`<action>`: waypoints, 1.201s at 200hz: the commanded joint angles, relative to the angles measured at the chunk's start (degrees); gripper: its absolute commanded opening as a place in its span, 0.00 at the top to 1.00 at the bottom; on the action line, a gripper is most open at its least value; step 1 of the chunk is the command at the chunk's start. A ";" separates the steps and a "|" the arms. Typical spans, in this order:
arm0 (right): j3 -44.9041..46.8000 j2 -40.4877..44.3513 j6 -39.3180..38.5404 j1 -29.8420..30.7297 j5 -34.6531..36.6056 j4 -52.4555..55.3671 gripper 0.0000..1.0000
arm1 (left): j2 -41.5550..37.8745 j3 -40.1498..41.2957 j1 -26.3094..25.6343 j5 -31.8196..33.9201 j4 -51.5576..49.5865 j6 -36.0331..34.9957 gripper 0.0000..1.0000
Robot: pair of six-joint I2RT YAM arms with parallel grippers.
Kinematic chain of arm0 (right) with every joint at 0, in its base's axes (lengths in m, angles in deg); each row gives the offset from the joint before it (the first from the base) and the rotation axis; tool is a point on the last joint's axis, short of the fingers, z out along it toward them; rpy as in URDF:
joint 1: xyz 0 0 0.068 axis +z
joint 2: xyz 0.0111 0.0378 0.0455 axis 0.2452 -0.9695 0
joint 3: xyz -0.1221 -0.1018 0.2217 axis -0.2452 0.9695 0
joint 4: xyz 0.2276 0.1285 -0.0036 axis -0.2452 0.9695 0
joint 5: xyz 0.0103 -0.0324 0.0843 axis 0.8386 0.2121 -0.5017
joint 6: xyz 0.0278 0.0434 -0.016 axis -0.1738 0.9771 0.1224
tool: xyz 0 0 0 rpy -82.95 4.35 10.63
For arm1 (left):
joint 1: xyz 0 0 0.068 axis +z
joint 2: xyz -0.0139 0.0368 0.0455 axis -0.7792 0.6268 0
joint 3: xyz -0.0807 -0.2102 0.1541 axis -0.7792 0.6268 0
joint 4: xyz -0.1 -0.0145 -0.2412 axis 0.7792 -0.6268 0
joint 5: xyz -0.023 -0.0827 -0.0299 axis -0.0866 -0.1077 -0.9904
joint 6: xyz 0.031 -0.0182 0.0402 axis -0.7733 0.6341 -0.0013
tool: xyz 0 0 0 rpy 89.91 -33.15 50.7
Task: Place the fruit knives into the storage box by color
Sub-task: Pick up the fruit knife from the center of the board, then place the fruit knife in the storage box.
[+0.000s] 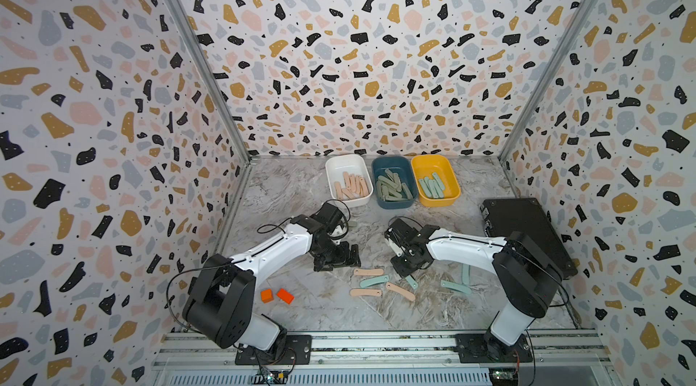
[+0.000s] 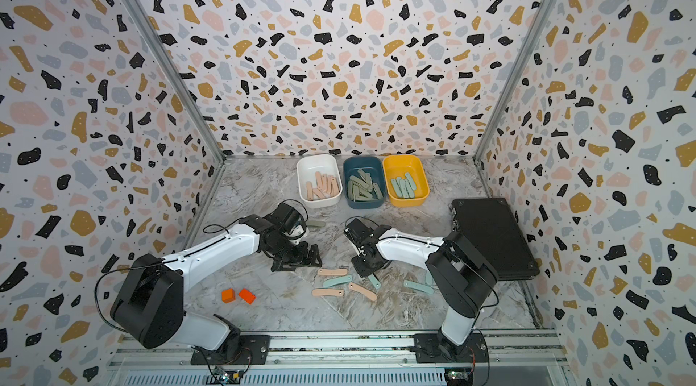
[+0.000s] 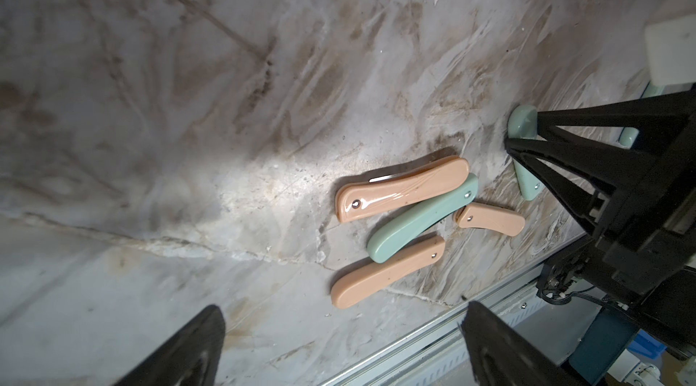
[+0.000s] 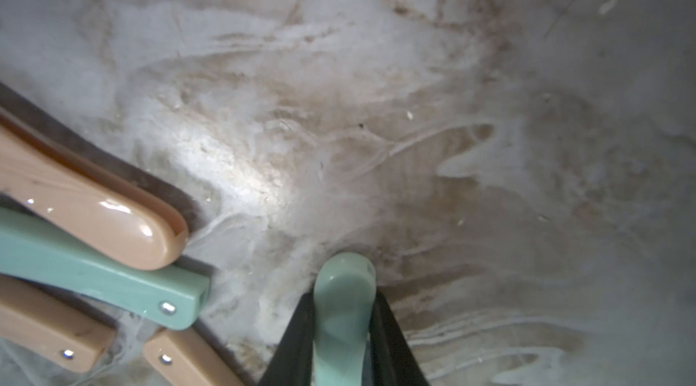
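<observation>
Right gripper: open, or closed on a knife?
Shut on a mint knife: the right wrist view shows the right gripper with both black fingers against its sides.

top pair overhead, wrist cams near knives

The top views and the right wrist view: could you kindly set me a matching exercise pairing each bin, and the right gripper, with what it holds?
Things:
1. white bin
2. dark blue bin
3. yellow bin
4. right gripper

Holds:
A. single mint teal knife
B. peach-pink knives
C. several mint teal knives
D. sage green knives

Pairs: 1-B; 2-D; 3-C; 4-A
</observation>
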 commanded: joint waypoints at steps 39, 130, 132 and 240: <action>-7.94 3.09 -3.03 -6.04 6.82 9.99 0.86 | 1.18 -4.14 -0.25 0.29 -3.12 -3.85 0.01; -54.96 -21.58 -13.82 -29.04 11.40 13.90 0.86 | 4.06 -7.70 -0.21 -2.11 -4.14 -5.95 0.01; -56.17 -22.62 -13.92 -29.31 11.31 14.15 0.86 | 4.23 -7.82 -0.21 -2.09 -4.21 -6.03 0.01; -81.99 -42.98 -12.60 -33.28 5.16 21.96 0.64 | 6.08 -9.96 -0.21 -0.16 -6.22 -8.00 0.01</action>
